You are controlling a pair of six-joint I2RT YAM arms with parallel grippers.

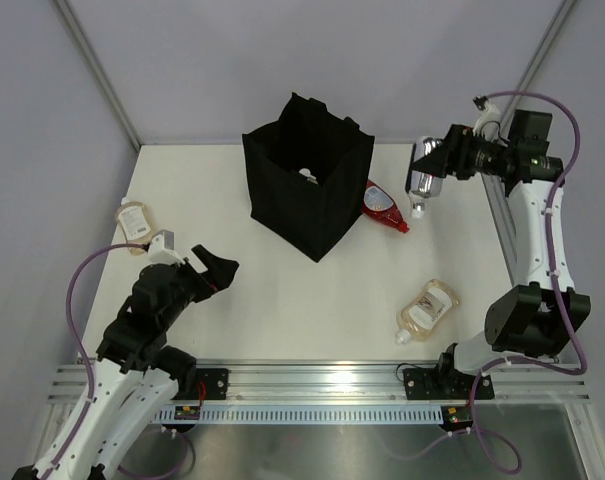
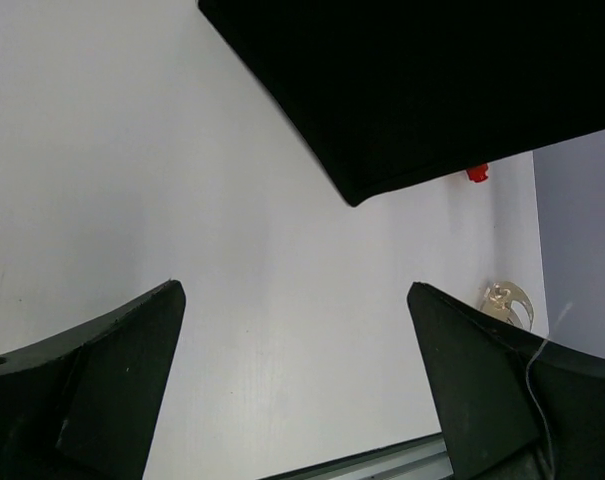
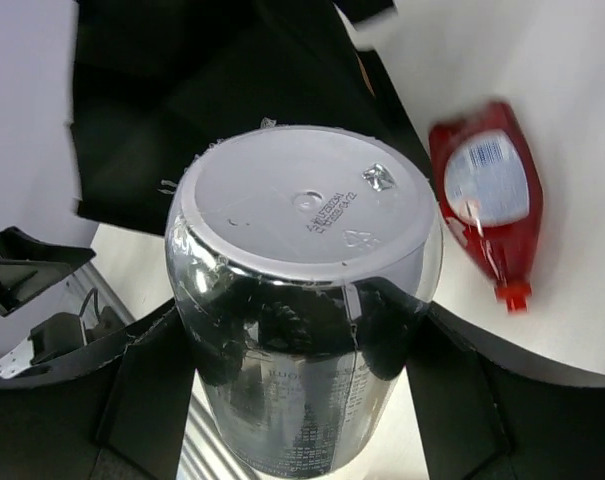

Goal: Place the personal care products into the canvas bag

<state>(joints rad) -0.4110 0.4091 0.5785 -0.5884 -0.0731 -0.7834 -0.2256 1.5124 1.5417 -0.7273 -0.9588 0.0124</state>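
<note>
While right gripper (image 1: pixel 429 162) clamps the silver tube (image 3: pixel 302 300) w/ left gripper (image 2: pixel 297 380) apart, slick body could slip short of canvas bag (image 1: pixel 282 195).

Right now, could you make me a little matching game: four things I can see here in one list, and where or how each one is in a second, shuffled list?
Things
1. silver bottle
2. red squeeze bottle
3. canvas bag
4. left gripper

Place or state
A. lying on the table beside the bag
B. open, holding nothing
C. gripped by the right gripper
D. standing upright, mouth open

Pairs: 1-C, 2-A, 3-D, 4-B
</note>
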